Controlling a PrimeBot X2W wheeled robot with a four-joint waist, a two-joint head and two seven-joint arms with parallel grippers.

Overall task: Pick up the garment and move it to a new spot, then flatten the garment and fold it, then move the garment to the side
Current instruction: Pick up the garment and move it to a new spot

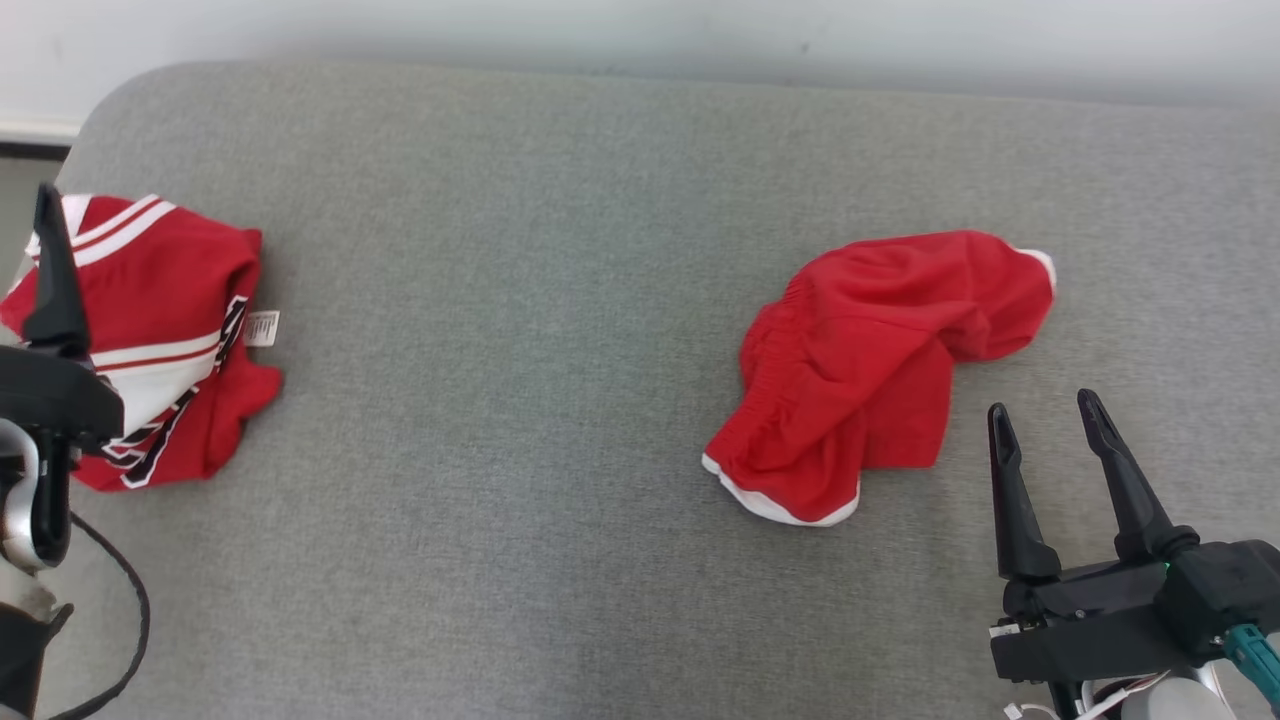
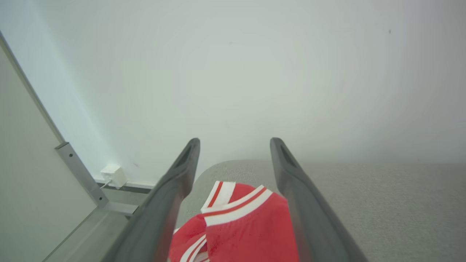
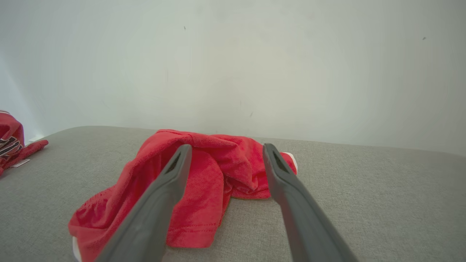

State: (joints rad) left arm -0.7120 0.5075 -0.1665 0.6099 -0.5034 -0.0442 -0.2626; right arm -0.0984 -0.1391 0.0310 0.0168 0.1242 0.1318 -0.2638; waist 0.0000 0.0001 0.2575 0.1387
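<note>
Bare indoor test room, lab-like: a grey fabric-covered surface (image 1: pixel 560 300), rounded corner at 10 o'clock, meets a plain white wall (image 1: pixel 700 30) at 12 o'clock. Left wrist view: small white wall box (image 2: pixel 114 174) with a lead at 8 o'clock, beside a bolted metal rail (image 2: pixel 78 171). Laid out on the surface: striped red jersey (image 1: pixel 170 320) at 9 o'clock, red shorts (image 1: pixel 870 360) at 3 o'clock.

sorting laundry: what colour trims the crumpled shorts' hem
White, on the crumpled red fabric shorts; head view.

We find nothing we can read. A small white care tag (image 1: pixel 262 328) sticks out from the red striped jersey (image 1: pixel 165 300), its print too small to make out, and the jersey's black-and-white markings (image 1: pixel 150 452) are crumpled and illegible.
</note>
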